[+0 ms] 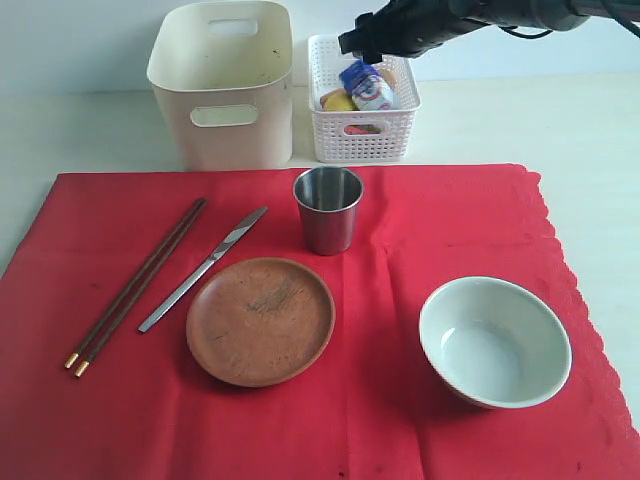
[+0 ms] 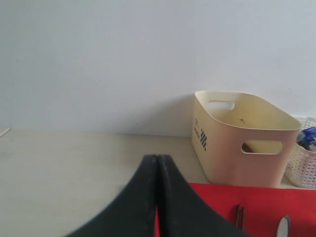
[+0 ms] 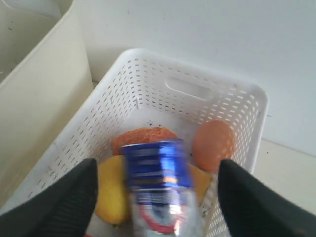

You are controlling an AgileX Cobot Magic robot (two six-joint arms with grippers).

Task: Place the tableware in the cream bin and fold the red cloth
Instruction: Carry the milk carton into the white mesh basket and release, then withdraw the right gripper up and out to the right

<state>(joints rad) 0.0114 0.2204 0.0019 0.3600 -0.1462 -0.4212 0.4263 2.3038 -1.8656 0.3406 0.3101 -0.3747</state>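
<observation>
Five pieces of tableware lie on one large bright red cloth with a scalloped edge (image 1: 400, 420) spread over a pale tabletop (image 1: 90, 130). Nearest the camera on the right sits one empty pale green-white bowl (image 1: 495, 340). To its left is one empty round brown plate (image 1: 260, 320). Left of the plate lie one silver table knife (image 1: 203, 268) and one pair of dark brown chopsticks with gold tips (image 1: 135, 287), two sticks side by side, slanting with their gold ends toward the camera. Behind the plate one steel cup (image 1: 328, 210) stands upright near the cloth's middle.

Beyond the cloth's far edge, two containers stand side by side. One is the tall cream plastic bin with oval handle cut-outs (image 1: 225, 125), and none of the tableware is inside it. Just to its right is one smaller white lattice-walled basket (image 1: 365, 140).

The right gripper (image 3: 157, 165) hangs over the basket with its fingers spread wide. One blue-and-white carton (image 3: 158, 187), blurred in the right wrist view, sits between them with a gap on each side. Around it in the basket are one brown egg (image 3: 213, 143), one reddish-orange item (image 3: 143, 136) and yellow pieces (image 3: 111, 192) on both sides of the carton. Their number cannot be told.

In the left wrist view, the left gripper (image 2: 157, 158) is pressed closed on nothing, above the cloth's left edge.
</observation>
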